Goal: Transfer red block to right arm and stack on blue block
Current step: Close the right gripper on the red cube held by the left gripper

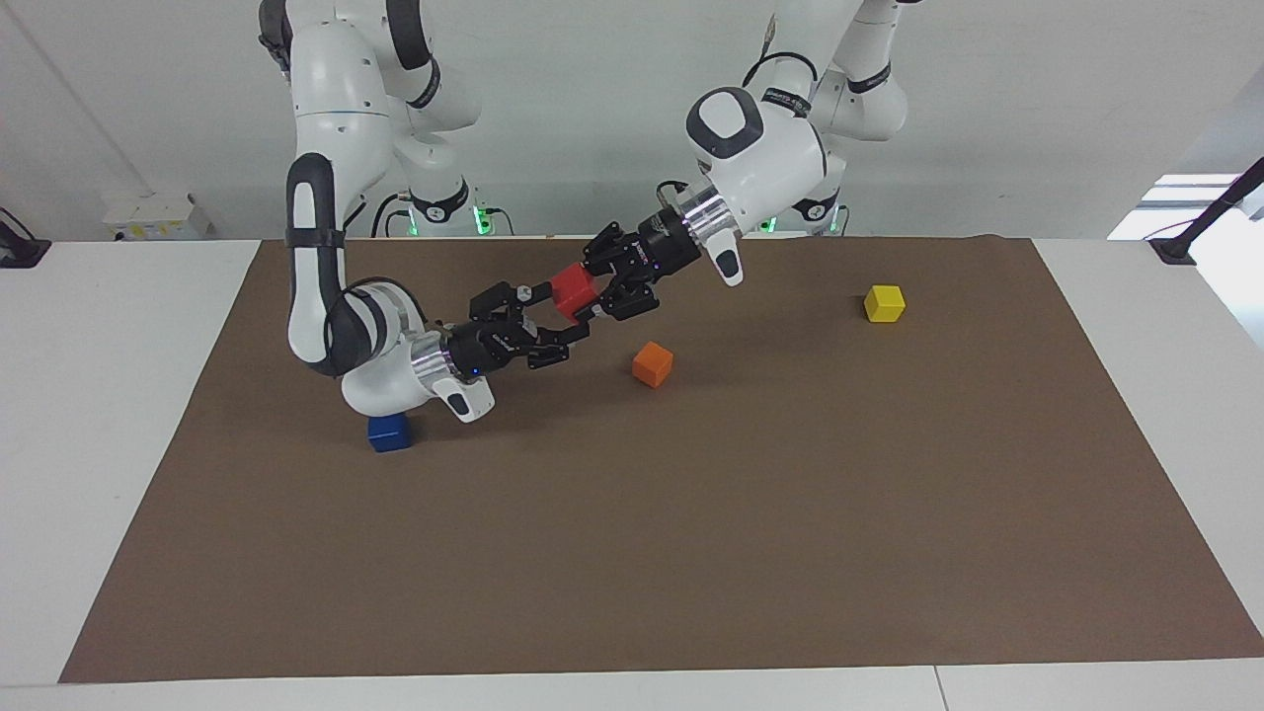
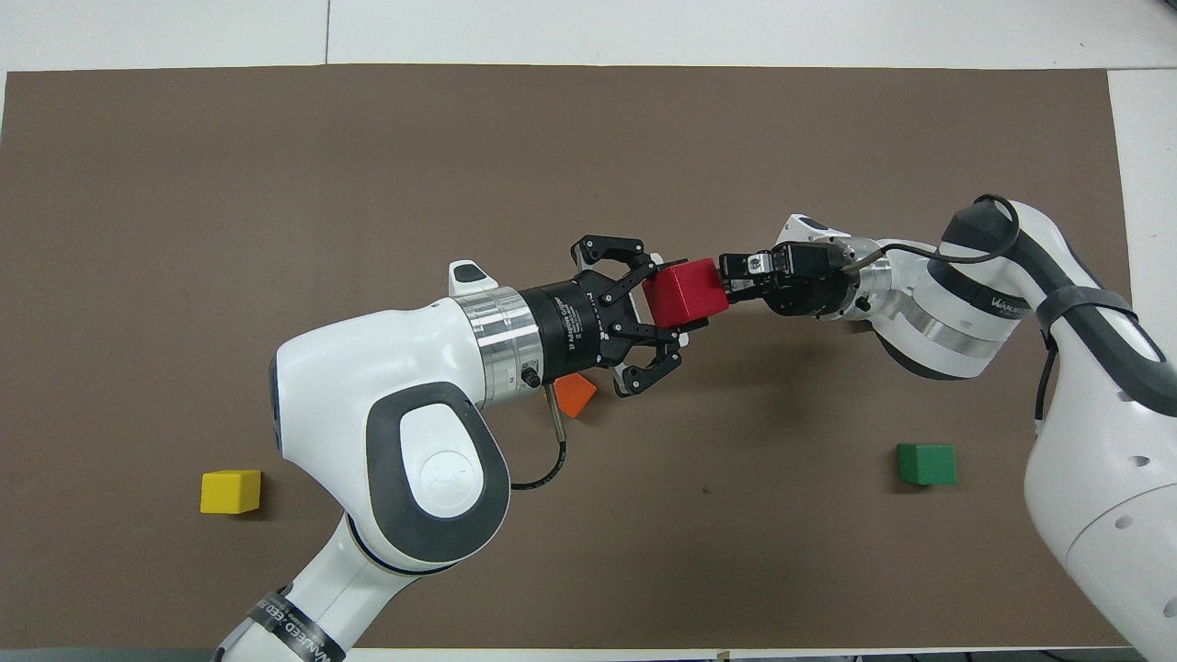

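Over brown mat, left fingers grip red block; right fingers spread around it.

Looks like a robot lab: two white robot arms at a table, brown mat, bare white walls.

- My facing camera sits high across the table and looks back at both arm bases, taking in the whole brown mat from a fair way off.
- My overhead camera hangs above the robots' own end and looks steeply down and forward, closer in, so the arms fill its lower edge.
- Both views share the mat's middle, half a turn apart: the yellow cube swaps sides between them.
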{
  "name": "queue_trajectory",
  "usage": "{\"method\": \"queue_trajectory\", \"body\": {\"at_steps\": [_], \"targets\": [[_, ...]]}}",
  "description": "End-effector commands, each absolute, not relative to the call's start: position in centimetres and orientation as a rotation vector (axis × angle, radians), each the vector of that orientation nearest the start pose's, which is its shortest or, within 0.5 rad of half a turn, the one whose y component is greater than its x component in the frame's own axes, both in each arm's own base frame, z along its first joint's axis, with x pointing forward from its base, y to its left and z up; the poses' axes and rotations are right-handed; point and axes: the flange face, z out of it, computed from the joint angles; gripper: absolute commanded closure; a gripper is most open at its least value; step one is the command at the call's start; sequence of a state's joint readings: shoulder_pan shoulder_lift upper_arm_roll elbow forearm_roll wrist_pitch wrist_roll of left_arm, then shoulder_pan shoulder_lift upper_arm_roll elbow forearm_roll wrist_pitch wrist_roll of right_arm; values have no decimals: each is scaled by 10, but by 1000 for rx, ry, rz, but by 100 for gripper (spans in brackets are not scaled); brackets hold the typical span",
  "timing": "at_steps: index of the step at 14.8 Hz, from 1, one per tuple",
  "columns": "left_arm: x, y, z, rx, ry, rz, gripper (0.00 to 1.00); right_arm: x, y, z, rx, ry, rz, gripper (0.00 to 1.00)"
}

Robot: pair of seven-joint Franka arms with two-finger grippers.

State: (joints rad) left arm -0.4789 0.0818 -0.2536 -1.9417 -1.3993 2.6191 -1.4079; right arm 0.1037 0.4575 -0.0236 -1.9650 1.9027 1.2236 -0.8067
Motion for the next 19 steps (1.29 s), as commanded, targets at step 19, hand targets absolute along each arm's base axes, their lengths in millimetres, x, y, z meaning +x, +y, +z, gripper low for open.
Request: {"method": "queue_trajectory", "body": {"at_steps": [19], "targets": [[468,-388,487,1331,1665,-786,100,581,192,355,-1118,-15,11,30]]}}
